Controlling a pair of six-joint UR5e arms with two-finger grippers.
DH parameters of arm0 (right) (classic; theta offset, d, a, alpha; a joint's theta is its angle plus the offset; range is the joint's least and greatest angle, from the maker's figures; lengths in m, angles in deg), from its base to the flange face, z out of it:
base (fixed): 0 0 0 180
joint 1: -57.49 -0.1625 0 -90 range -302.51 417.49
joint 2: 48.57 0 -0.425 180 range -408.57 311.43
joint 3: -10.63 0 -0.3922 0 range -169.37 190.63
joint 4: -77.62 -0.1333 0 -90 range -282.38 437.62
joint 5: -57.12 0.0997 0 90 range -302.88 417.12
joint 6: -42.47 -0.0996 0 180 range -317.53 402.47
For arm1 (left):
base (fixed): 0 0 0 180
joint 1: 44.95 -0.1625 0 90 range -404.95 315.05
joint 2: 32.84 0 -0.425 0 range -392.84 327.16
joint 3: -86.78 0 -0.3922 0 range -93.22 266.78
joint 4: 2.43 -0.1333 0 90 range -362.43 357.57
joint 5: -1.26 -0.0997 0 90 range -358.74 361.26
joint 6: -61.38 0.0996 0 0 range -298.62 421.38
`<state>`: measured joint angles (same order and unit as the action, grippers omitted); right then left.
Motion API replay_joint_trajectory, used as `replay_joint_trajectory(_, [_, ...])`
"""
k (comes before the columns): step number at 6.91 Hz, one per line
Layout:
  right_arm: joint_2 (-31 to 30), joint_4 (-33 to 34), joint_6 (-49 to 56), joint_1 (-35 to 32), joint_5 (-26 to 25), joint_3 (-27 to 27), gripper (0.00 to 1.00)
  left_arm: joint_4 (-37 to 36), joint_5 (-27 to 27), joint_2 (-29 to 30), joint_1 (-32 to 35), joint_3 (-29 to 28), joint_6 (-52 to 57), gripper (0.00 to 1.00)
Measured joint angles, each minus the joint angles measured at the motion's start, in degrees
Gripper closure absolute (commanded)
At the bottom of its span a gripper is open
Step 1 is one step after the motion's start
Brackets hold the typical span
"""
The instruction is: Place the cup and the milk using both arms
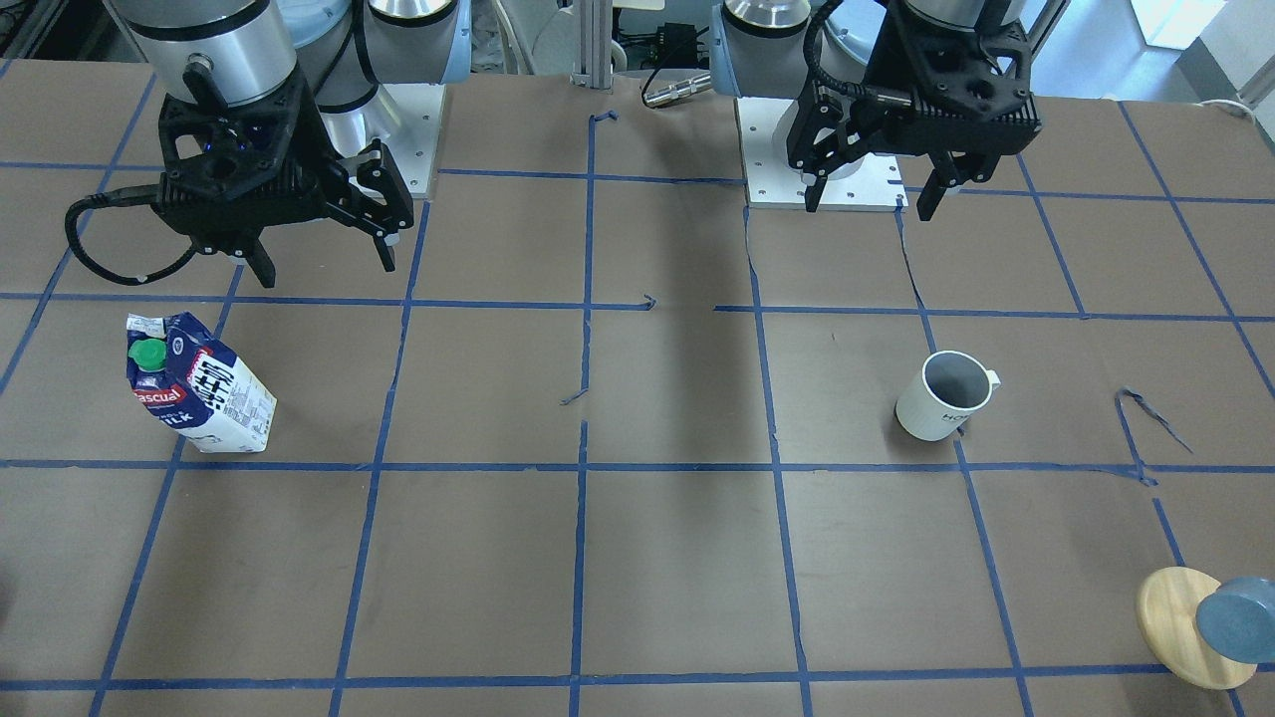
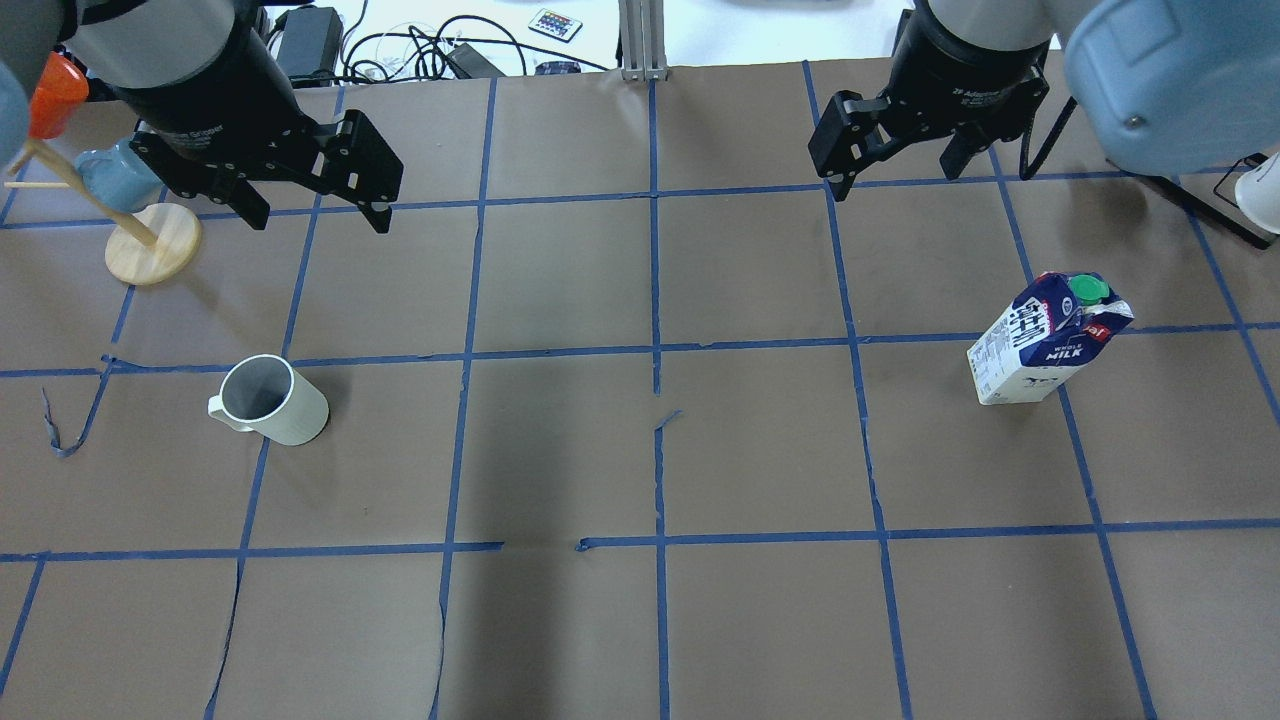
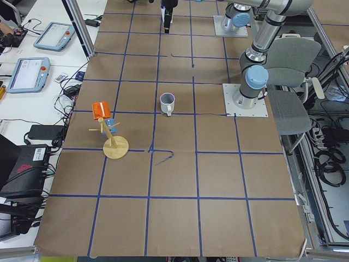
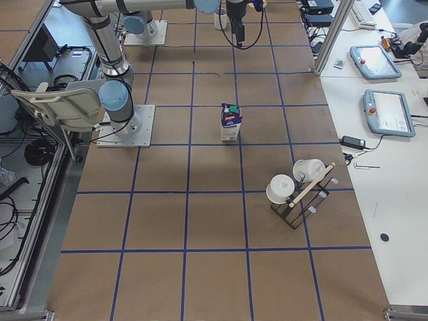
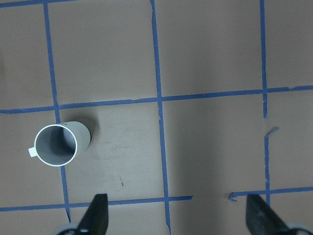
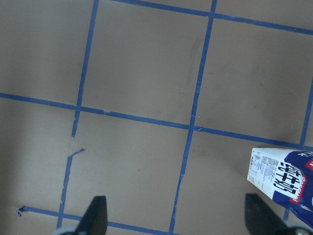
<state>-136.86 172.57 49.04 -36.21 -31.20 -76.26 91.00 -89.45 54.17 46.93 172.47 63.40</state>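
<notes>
Table [image 2: 560, 280]: brown paper, blue tape grid, no writing on it.

Left arm [image 3: 256, 49] and right arm [image 4: 110, 63] are both up off the surface.

Left gripper [image 2: 318, 210]: fingers spread wide, nothing between them, hanging above the table. From its wrist camera the cup sits ahead and off to one side, outside the finger span.

Right gripper [image 2: 893, 172]: also released and empty. Its wrist camera catches the milk at the frame edge, beside one fingertip [image 6: 257, 215] and not between the two.

White print on both gripper housings is too blurred to read in full.

Milk [image 2: 1045, 340]: upright on the right arm's side, just by a tape line, well apart from the cup. Blue and white carton, green cap. "WHOLE MILK" reads in the overhead view, red label reads "ascual" in the front view, first letter cut off. The black fine print is illegible.

Cup [image 2: 272, 400]: upright on the left arm's side, touching a tape line, handle pointing away from table centre. Dark lettering on its side is too small to read.

Wooden stand [image 2: 150, 255] sits at the left corner, holding a blue-grey mug [image 1: 1240, 617].
</notes>
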Motion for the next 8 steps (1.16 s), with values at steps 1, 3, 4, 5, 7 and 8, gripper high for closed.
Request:
replay_joint_trajectory(1, [-0.1, -0.1, 0.0, 0.4, 0.0, 0.0, 0.00, 0.0, 0.0, 0.0, -0.1, 0.0, 0.0, 0.00])
replay_joint_trajectory(3, [-0.1, -0.4, -0.3, 1.2, 0.0, 0.0, 0.00, 0.0, 0.1, 0.0, -0.1, 0.0, 0.0, 0.00])
replay_joint_trajectory(4, [-0.1, -0.4, -0.4, 1.3, 0.0, 0.0, 0.00, 0.0, 0.1, 0.0, -0.3, 0.0, 0.0, 0.00])
replay_joint_trajectory(5, [-0.1, -0.4, -0.4, 1.4, 0.0, 0.0, 0.00, 0.0, 0.1, 0.0, -0.3, 0.0, 0.0, 0.00])
replay_joint_trajectory(7, [-0.1, -0.4, -0.4, 1.4, -0.1, 0.0, 0.00, 0.0, 0.1, 0.0, -0.3, 0.1, 0.0, 0.00])
replay_joint_trajectory(8, [-0.1, -0.5, -0.4, 1.4, -0.1, 0.0, 0.00, 0.0, 0.0, 0.1, -0.3, 0.2, 0.0, 0.00])
